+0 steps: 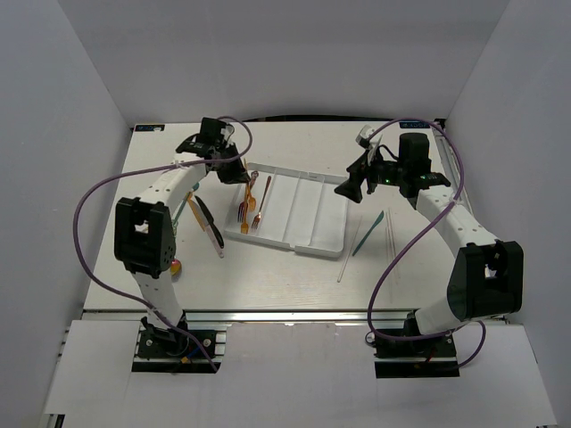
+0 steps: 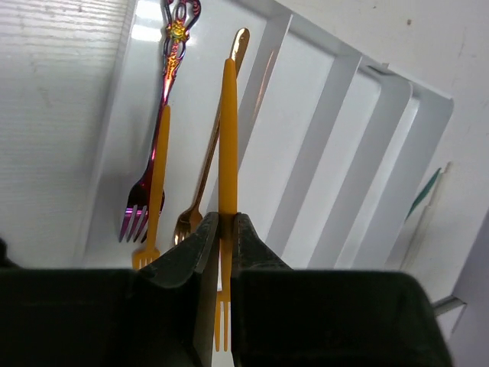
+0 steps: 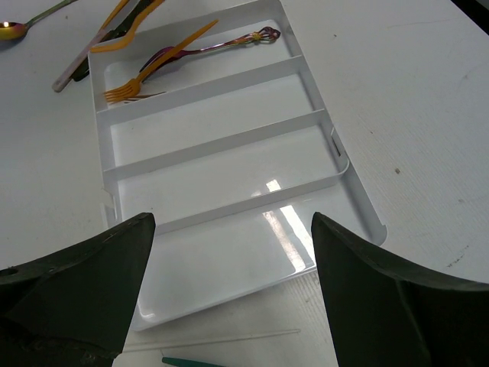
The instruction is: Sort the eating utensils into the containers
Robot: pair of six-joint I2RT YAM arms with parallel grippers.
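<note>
The white tray (image 1: 308, 234) lies mid-table with four long compartments. Its leftmost compartment holds several forks (image 1: 249, 212): an iridescent fork (image 2: 159, 138), an orange fork (image 2: 156, 191) and a copper-gold fork (image 2: 208, 164). My left gripper (image 1: 234, 169) is shut on another orange fork (image 2: 227, 145) and holds it above the tray's left compartments (image 2: 321, 145), handle pointing away. My right gripper (image 1: 351, 189) is open and empty over the tray's right end; in its wrist view the fingers (image 3: 84, 267) flank the nearest compartment (image 3: 229, 252). The forks (image 3: 164, 61) show in the far compartment.
Black and teal knives (image 1: 211, 227) and a thin orange utensil (image 1: 190, 208) lie left of the tray. A gold spoon (image 1: 176, 266) lies near the left arm. A teal utensil (image 1: 368, 234) and pale chopsticks (image 1: 390, 234) lie right of the tray; one chopstick (image 3: 214, 339) lies by its edge.
</note>
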